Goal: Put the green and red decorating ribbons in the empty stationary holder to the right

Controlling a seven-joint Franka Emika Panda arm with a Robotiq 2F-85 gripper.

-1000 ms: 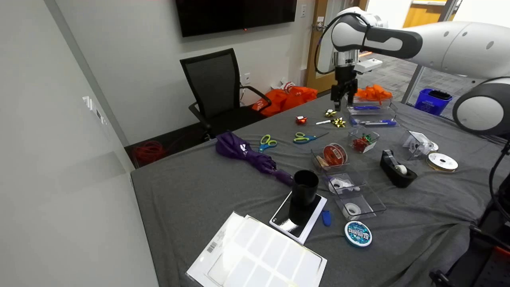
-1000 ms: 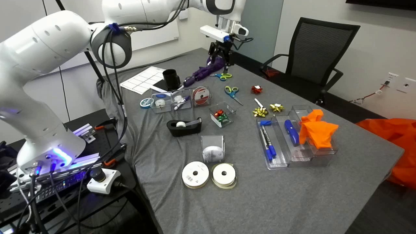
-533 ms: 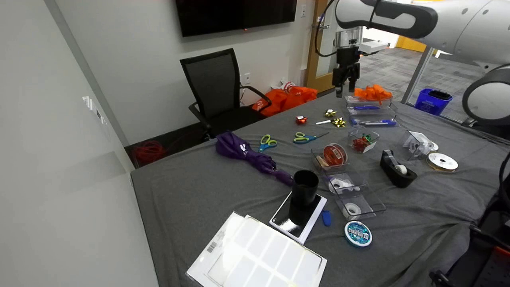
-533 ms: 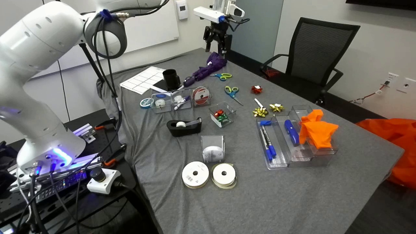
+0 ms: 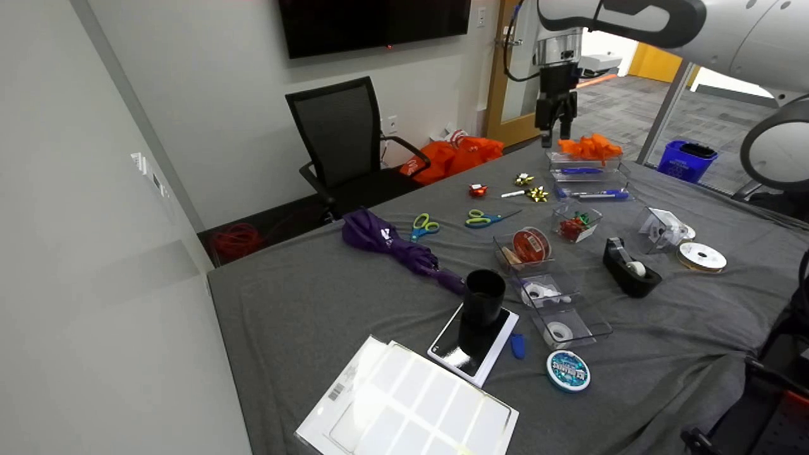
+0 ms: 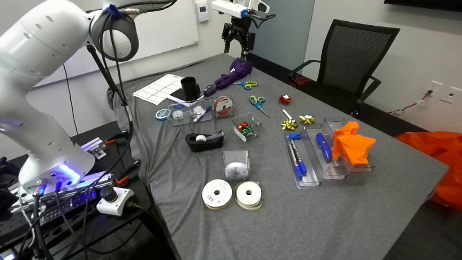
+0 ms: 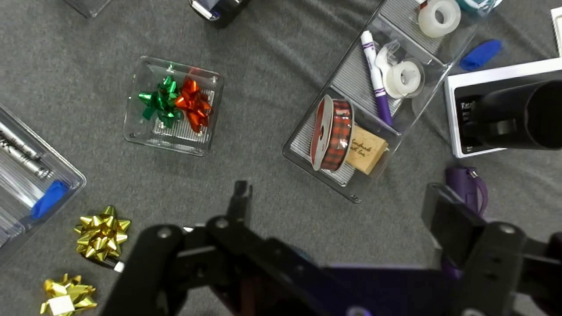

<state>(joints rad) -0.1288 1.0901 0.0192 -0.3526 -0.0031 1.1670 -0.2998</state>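
Inside a small clear holder (image 7: 171, 141) on the table (image 5: 303, 303) sit the green bow (image 7: 163, 104) and the red bow (image 7: 193, 104), side by side, the two seeming to touch. From the jaws they lie up and to the left in the wrist view, well apart; the jaws stand spread with nothing between them, high above the table in both exterior views. Being roundish, spiky bursts of shiny foil, neither bow has a long axis to line up with. The placing looks done to me, so backing off may be all that's called for, unless the loose red bow (image 6: 284, 99) near the table's edge counts too
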